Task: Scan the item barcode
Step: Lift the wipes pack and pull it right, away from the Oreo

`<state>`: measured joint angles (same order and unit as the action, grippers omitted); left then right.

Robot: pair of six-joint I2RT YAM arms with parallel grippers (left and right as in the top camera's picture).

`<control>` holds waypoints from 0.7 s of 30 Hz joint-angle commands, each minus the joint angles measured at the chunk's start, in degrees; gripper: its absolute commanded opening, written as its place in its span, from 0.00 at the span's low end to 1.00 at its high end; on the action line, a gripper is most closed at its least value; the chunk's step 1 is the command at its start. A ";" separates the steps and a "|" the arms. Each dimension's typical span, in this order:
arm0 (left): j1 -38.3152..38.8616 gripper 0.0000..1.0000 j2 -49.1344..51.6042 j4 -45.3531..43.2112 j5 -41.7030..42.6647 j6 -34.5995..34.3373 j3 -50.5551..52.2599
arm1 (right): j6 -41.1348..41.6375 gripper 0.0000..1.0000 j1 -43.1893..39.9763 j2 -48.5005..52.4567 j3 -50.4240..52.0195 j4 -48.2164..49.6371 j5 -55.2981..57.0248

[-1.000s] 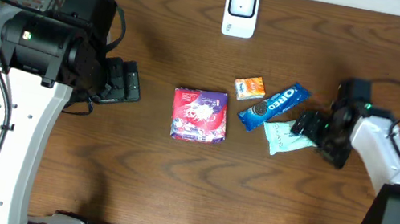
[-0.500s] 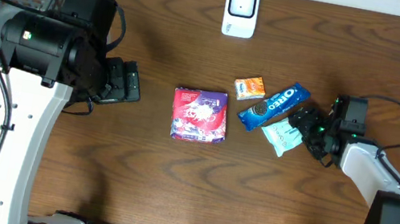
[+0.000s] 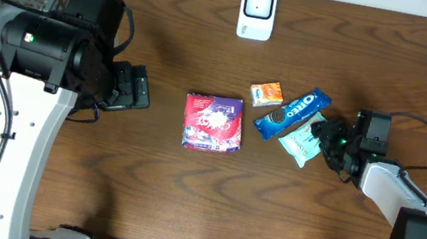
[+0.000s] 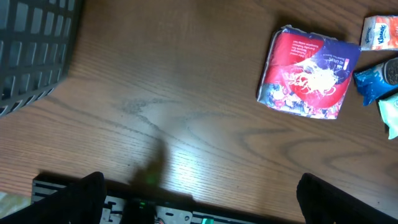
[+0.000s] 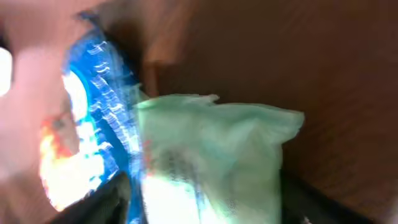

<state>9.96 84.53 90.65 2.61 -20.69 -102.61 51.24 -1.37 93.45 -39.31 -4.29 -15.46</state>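
Probably light and limp: a thin film sachet, this pale green packet [image 3: 301, 143], likely to crumple, fold or slide under a pinch rather than resist it. Slippery too, judging by the sheen. Best taken by the free right-hand edge, away from the blue Oreo pack [image 3: 293, 114], with a flat pinch across the sealed end. Not too deep, for fear of dragging the neighbour along; not too shallow, for fear of a slip. Worth holding taut, to keep any barcode (none visible from here) flat for the white scanner [image 3: 257, 10] at the far edge of the surface [image 3: 141, 186].

In looks: mint-green wrapper, roughly rectangular, crinkled, with a ragged crimped end and some darker print too blurred to read. Lying flat on the wooden surface, right of centre, set at a slant, upper left side touching the Oreo pack. Small orange packet [image 3: 266, 94] and red-and-purple pack [image 3: 213, 123] further left, clear of it.

Right pincer [image 3: 325, 136] at the packet's right edge, dark fingers to either side of it in the wrist view; cannot tell whether clenched on it or merely straddling. Left pincer [image 3: 136, 89] released wide, grasping nothing, well apart at the left.
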 commanded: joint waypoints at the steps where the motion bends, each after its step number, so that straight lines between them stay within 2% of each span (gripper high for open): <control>1: -0.13 0.98 0.44 0.17 -0.74 0.74 0.00 | -3.50 0.71 0.39 4.17 3.82 -2.78 1.64; 3: -0.13 0.98 0.44 0.17 -0.74 0.74 0.00 | -5.16 0.56 0.39 4.17 3.82 -3.04 1.62; 7: -0.13 0.98 0.44 0.17 -0.74 0.74 0.00 | -9.05 0.44 0.39 4.17 3.82 -3.76 1.33; 8: -0.13 0.98 0.44 0.17 -0.74 0.74 0.00 | -10.05 0.38 0.39 4.17 3.82 -3.76 1.11; 11: -0.13 0.98 0.44 0.17 -0.74 0.74 0.00 | -11.43 0.01 0.28 4.15 3.78 -3.74 -0.02; 16: -0.13 0.98 0.44 0.17 -0.74 0.74 0.00 | -14.91 0.01 -0.90 3.02 1.84 -7.08 0.13; 21: -0.13 0.98 0.44 0.17 -0.74 0.74 0.00 | -18.12 0.01 -1.75 -1.92 -5.31 -20.55 8.76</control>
<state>9.96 84.53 90.63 2.61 -20.69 -102.61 37.34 -2.44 92.64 -43.07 -17.78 -17.56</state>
